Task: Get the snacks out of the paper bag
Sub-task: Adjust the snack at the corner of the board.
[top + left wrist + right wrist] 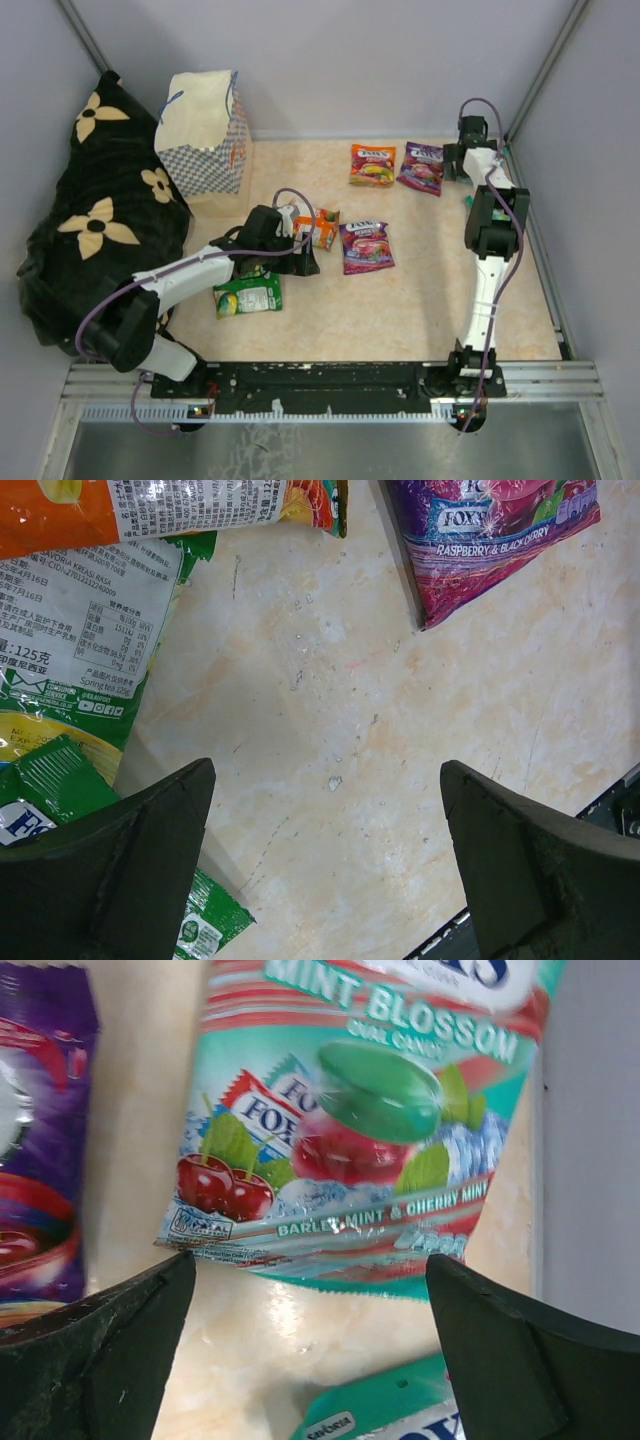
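The paper bag (205, 130) stands upright at the back left, checkered, with blue cord handles. Snacks lie on the table: an orange pouch (372, 165), a purple one (421, 167), a magenta raspberry pouch (366, 247), an orange one (318, 228) and a green one (248, 295). My left gripper (305, 258) hangs open over bare table (325, 770), between the green pouch (70, 650) and the raspberry pouch (490, 530). Low at the far right, my right gripper (458, 170) is open and empty (310, 1260), just short of a teal mint pouch (370, 1120), with a second teal pouch (390, 1410) below.
A black cloth with cream flowers (95, 230) is heaped along the left side beside the bag. The grey side wall (590, 1140) runs close to the right gripper. A purple pouch (35, 1150) lies left of the teal one. A metal rail (330, 380) borders the near edge.
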